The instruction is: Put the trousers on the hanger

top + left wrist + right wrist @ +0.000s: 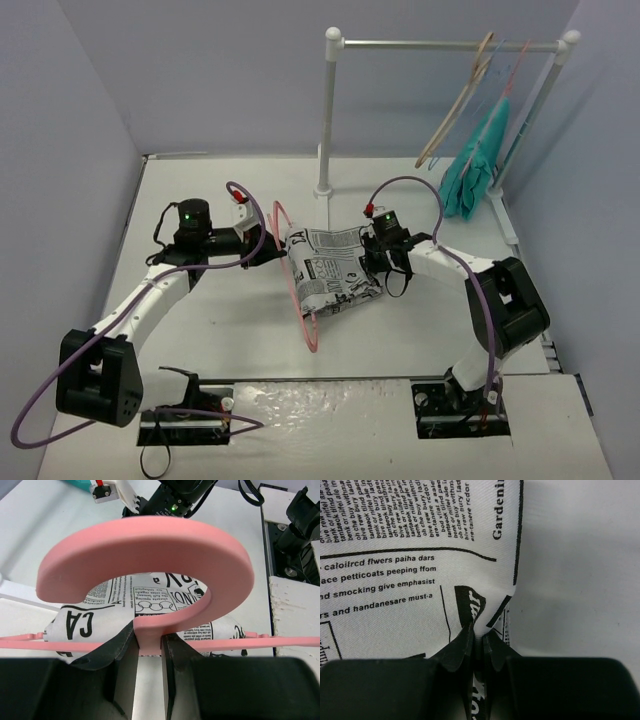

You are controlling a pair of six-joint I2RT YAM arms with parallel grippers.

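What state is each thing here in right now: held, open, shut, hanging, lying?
trousers: folded over the pink hanger's bar.
pink hanger: gripped at its neck, standing on edge.
left fingers: shut on the pink hanger.
right fingers: shut on an edge of the trousers.
teal garment: hanging from the rail.
tan hanger: hanging on the rail, bare.

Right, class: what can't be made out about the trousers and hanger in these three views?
1. Left wrist: the hanger arm ends, cut off by both side edges.
2. Top view: whether the trousers pass over the hanger; it stands edge-on.
3. Right wrist: the hanger, wholly outside the frame.
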